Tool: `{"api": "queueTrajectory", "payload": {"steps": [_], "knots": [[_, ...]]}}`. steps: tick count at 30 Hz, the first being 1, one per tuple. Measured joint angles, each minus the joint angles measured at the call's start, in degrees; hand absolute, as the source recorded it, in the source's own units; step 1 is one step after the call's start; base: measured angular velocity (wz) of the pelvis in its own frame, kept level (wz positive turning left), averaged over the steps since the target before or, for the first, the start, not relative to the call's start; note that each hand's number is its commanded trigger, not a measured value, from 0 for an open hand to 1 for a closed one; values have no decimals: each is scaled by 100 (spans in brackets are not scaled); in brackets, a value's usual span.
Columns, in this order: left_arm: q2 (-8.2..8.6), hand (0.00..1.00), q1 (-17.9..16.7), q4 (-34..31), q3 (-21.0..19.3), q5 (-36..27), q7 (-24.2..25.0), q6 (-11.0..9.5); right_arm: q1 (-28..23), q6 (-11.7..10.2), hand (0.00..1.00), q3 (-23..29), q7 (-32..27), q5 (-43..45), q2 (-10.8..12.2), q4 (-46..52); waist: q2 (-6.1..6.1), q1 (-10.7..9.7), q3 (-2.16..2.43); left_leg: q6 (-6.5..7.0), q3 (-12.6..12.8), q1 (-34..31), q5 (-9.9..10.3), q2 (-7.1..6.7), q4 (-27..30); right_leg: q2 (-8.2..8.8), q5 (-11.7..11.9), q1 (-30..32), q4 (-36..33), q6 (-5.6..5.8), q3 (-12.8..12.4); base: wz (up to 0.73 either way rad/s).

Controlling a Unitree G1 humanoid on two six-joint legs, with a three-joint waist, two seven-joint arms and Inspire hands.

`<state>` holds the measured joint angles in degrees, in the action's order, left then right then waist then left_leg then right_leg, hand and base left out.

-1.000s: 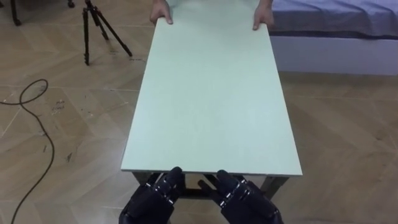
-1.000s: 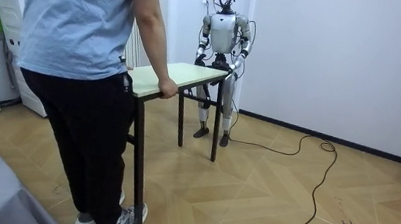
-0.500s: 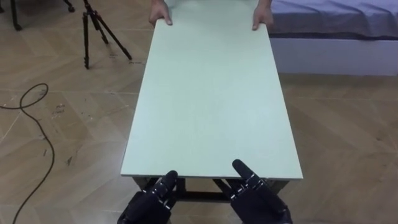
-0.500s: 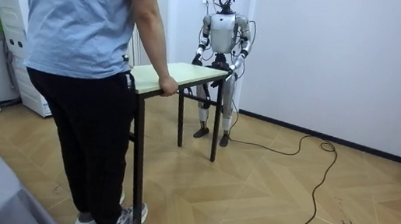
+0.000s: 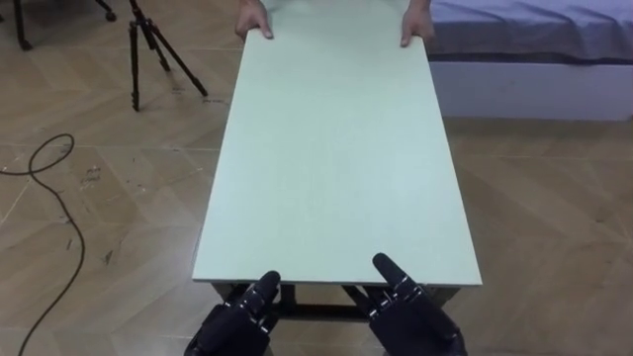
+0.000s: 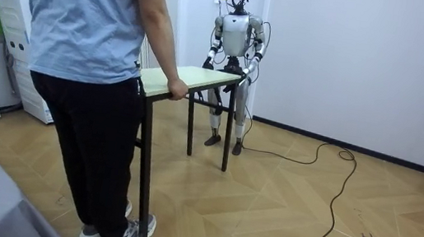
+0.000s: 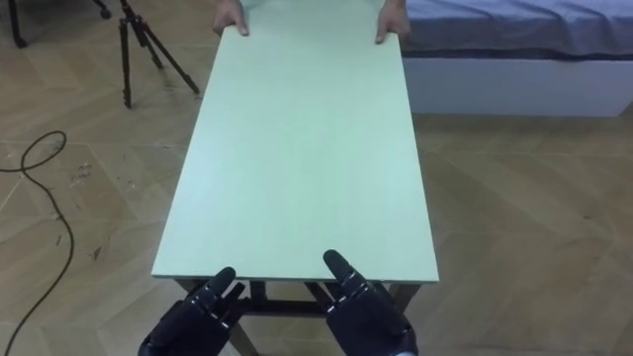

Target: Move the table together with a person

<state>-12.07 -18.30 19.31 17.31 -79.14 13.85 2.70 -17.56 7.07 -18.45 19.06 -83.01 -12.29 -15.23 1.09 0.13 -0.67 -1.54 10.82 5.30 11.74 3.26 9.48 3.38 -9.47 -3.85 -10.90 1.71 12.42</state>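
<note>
A long table with a pale green top (image 5: 336, 148) and a dark frame stretches away from me. At its near end my right hand (image 5: 410, 314) has its thumb laid on the tabletop and its fingers below the edge. My left hand (image 5: 235, 321) sits against the same edge, further left. At the far end a person grips both corners, with one hand (image 5: 255, 22) on the left and the other (image 5: 416, 28) on the right. In the room view the person (image 6: 88, 51) stands at the near end of the table (image 6: 193, 76) and I stand at its far end, by the white wall.
A black tripod (image 5: 148, 49) stands on the wood floor left of the table's far end. A dark cable (image 5: 49, 168) loops across the floor on the left. A bed (image 5: 534, 40) with a grey cover lies beyond the far right corner.
My right hand has shifted, and its thumb now lies on the tabletop. My left hand has dropped slightly and shifted left. The person's grip looks the same.
</note>
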Motion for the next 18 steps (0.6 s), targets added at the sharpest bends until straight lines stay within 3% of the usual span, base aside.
{"api": "queueTrajectory", "payload": {"steps": [6,18], "knots": [[21,0,31,-2,-138,-6,-150,187,2,-6,0,258,-257,-21,120,4,5,3,3,0,1,29,1,-1,-2,-6,0,5,-36,0,-68,-4],[37,0,194,-43,-144,-469,-481,284,2,-137,0,419,-542,-651,159,40,51,-70,31,0,5,84,1,6,-3,-14,1,-5,-77,-2,-80,0]]}}
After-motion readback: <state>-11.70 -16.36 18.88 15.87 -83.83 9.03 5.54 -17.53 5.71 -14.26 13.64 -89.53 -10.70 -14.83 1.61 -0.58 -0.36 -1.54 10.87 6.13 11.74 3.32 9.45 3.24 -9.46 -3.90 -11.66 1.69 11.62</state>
